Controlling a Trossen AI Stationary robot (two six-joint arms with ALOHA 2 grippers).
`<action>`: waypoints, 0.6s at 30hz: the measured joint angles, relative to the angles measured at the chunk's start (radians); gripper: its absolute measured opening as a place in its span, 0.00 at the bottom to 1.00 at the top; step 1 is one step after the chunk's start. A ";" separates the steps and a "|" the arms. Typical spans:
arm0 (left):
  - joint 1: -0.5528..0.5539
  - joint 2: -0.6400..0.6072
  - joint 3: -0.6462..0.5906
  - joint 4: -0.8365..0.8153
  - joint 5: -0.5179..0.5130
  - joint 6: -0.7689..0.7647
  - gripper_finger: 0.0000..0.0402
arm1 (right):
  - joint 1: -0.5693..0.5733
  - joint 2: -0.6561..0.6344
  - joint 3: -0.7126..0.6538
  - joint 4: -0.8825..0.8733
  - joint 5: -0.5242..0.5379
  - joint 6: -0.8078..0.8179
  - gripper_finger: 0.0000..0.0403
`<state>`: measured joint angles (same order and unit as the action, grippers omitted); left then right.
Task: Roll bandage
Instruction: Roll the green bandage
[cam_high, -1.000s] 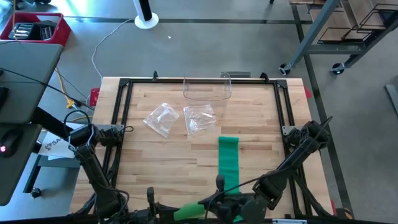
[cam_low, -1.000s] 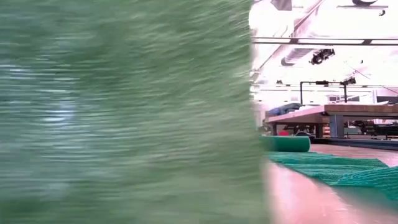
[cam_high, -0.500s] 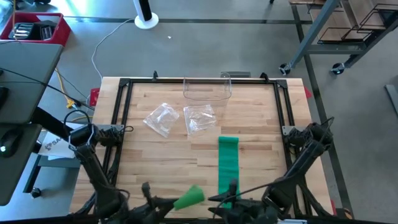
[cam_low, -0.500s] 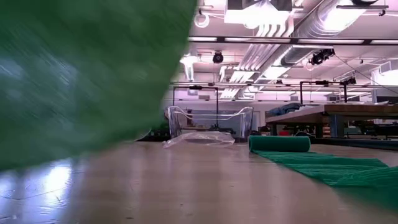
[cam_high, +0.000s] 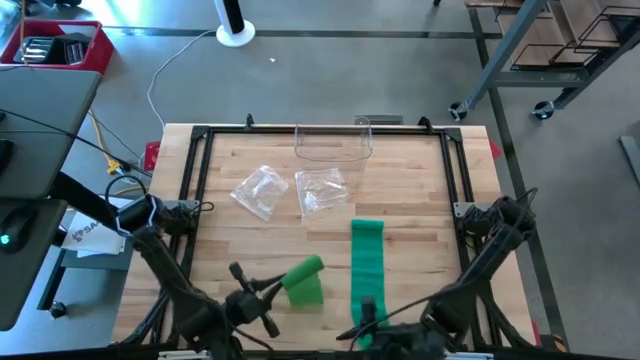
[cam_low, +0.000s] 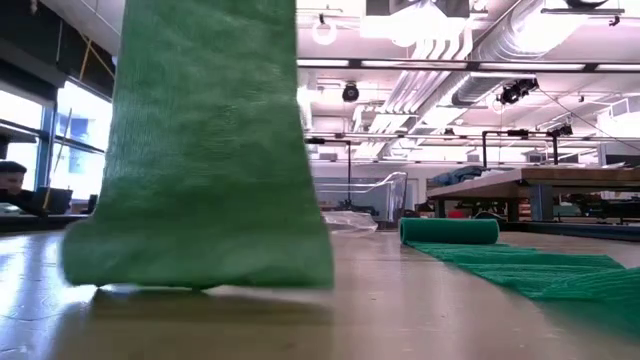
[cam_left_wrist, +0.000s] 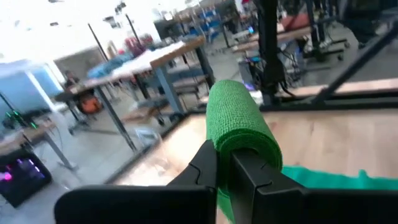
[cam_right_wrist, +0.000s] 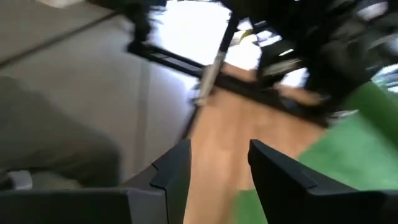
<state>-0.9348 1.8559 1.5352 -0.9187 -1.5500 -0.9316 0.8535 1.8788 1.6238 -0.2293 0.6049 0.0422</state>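
Near the front edge of the pale wooden table (cam_high: 250, 250) we have the green elastic bandage (cam_high: 366, 262) lying as a flat strip, its far end already wound into a small roll. Left of that strip, the left gripper (cam_high: 268, 292) has its fingers clamped on a wound roll of the same green fabric (cam_high: 303, 281), whose loose end hangs down to touch the tabletop in the low view. A second ago this roll was just left of the strip's near end between both grippers; it has since moved forward, toward the table's far side. The right gripper (cam_high: 362, 322), at the strip's near end, has let its fingers spread and now holds nothing. We judge this a handover, leaving the left arm to manage the roll while only a short tail remains unwound. Beyond the strip stands a clear plastic tub (cam_high: 333, 146), apparently empty, with two crumpled clear plastic wrappers (cam_high: 322, 190) lying on the table between tub and strip.
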 joint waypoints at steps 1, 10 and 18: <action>-0.001 -0.005 0.000 -0.012 -0.012 -0.018 0.02 | -0.014 0.004 0.000 -0.004 -0.047 0.014 0.38; -0.014 -0.038 0.069 0.175 0.036 0.139 0.02 | -0.085 0.015 0.000 -0.020 -0.246 0.054 0.38; -0.028 -0.038 0.082 0.390 0.000 0.404 0.02 | -0.073 0.015 0.000 0.029 -0.250 0.030 0.38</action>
<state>-0.9627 1.8183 1.6173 -0.5286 -1.5504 -0.5279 0.7800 1.8935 1.6238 -0.2000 0.3546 0.0727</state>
